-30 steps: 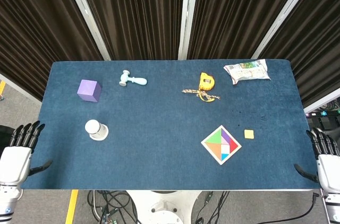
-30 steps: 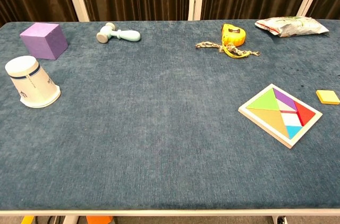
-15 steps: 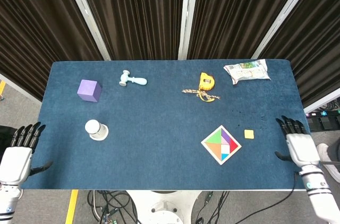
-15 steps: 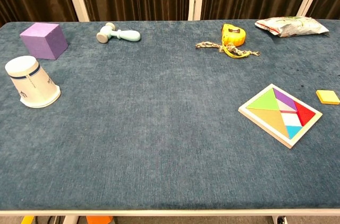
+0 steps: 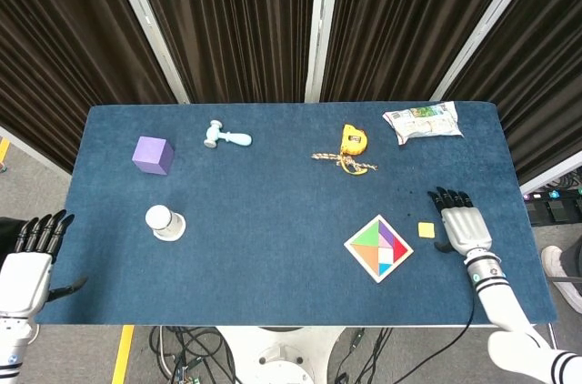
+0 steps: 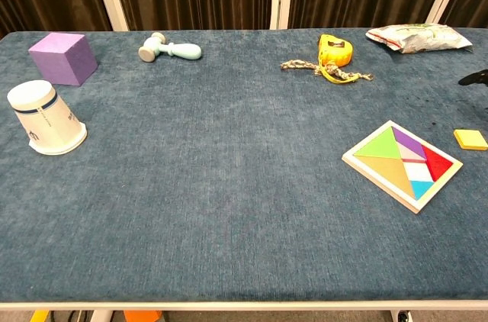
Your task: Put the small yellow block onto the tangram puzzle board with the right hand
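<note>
The small yellow block lies flat on the blue table, just right of the tangram puzzle board, a white square frame filled with coloured pieces. My right hand hovers over the table immediately right of the block, fingers spread and pointing away from me, holding nothing. In the chest view only a dark fingertip shows at the right edge. My left hand hangs off the table's near left corner, fingers apart and empty.
A paper cup lies at the left, a purple cube and a pale blue toy hammer behind it. A yellow tape measure with cord and a snack bag sit at the back right.
My right hand has moved from beyond the table's right edge inward and forward, over the table beside the yellow block. The left hand has barely moved.
</note>
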`<action>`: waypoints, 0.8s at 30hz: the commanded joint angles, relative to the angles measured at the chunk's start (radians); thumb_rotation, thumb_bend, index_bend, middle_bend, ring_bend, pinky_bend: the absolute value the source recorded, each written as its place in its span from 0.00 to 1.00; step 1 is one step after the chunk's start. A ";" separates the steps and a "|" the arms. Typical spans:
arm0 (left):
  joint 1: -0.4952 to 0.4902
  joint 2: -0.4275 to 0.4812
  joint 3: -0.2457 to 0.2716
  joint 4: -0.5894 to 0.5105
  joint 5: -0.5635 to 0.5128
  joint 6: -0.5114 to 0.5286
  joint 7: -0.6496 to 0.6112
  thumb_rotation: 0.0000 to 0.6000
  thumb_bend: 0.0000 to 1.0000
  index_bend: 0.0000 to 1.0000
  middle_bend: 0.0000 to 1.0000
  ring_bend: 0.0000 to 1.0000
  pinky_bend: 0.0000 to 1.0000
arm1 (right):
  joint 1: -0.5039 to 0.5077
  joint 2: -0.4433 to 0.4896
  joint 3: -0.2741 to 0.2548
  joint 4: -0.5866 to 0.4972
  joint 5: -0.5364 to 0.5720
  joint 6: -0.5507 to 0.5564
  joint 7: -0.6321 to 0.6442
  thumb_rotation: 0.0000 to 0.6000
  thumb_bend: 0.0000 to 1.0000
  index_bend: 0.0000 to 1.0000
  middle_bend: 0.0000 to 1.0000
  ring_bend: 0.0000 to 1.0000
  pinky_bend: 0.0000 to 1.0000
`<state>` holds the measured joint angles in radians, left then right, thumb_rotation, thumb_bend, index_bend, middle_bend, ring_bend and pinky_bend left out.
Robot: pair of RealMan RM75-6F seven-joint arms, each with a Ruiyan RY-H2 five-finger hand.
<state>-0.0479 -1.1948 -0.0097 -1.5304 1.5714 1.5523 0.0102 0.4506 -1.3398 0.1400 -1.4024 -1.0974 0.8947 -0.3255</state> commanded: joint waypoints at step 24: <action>0.003 -0.002 0.002 0.013 -0.004 0.000 -0.014 1.00 0.00 0.06 0.04 0.00 0.05 | 0.045 -0.047 -0.035 0.036 0.036 -0.006 -0.025 1.00 0.15 0.45 0.00 0.00 0.00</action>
<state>-0.0446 -1.1967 -0.0080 -1.5168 1.5671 1.5523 -0.0041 0.4952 -1.3871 0.1043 -1.3664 -1.0606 0.8893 -0.3503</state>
